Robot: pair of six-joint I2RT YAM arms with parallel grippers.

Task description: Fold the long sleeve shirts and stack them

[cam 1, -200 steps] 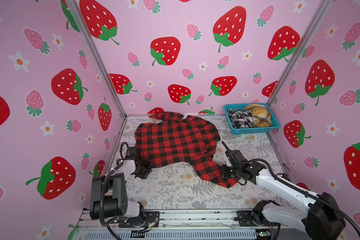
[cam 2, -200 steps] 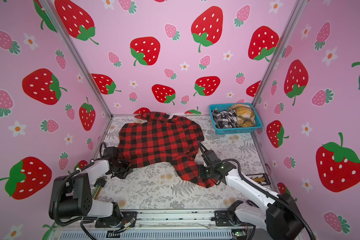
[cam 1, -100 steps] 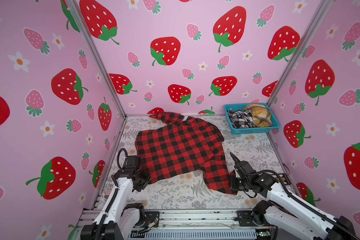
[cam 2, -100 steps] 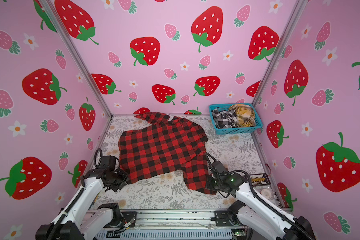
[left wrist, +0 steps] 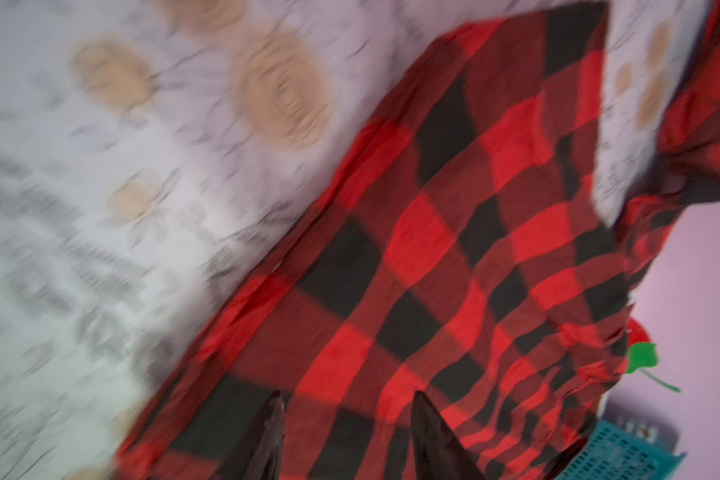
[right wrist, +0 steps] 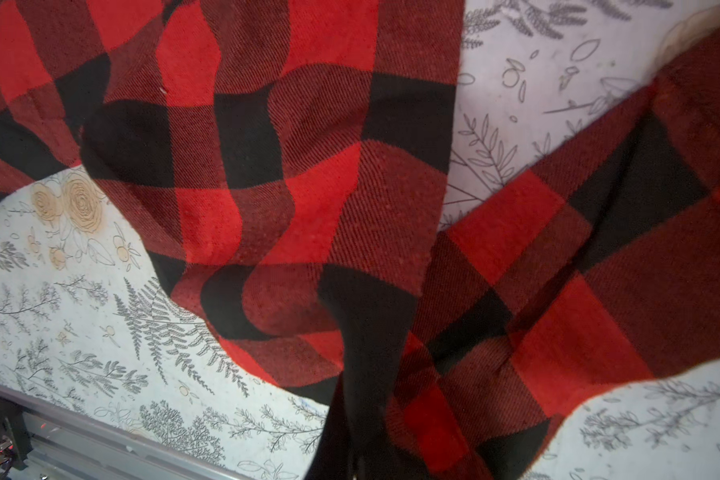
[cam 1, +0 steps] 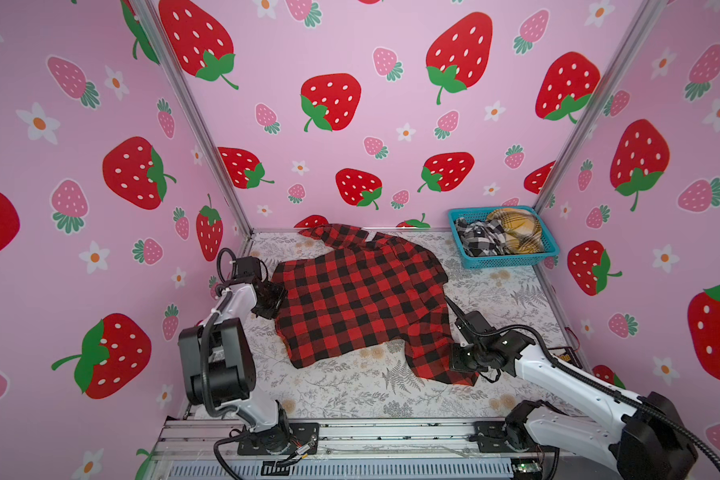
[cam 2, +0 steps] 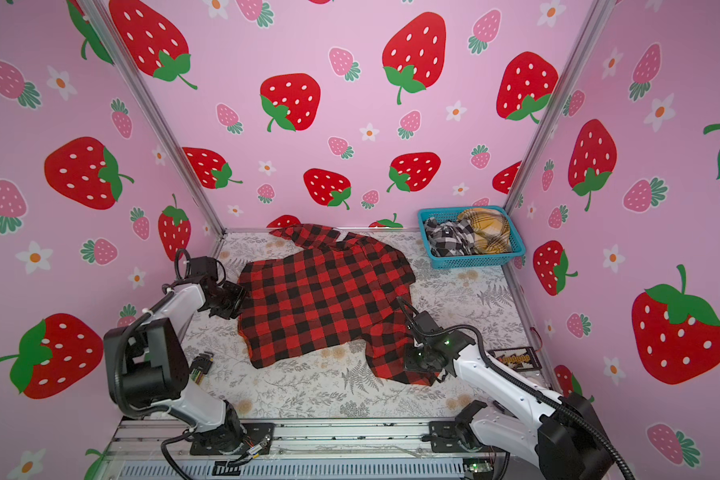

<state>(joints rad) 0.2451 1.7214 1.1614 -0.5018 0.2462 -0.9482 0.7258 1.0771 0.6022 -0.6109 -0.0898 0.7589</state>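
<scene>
On floral table (cam 1: 350,399): red-black shirt (cam 1: 358,299), blue basket (cam 1: 512,262).

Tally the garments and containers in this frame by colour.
1 teal plastic mesh basket
1 red-and-black buffalo-check shirt, spread outside the basket
1 black-and-white plaid garment, in the basket
1 yellow plaid garment, in the basket
Total: 4

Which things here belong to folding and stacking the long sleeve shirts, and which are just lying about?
Belongs to the job: red-and-black shirt, spread out; black-and-white shirt and yellow plaid shirt in the blue basket; left gripper; right gripper.

Lying about: small black board by the right wall; floral table cover.
</scene>
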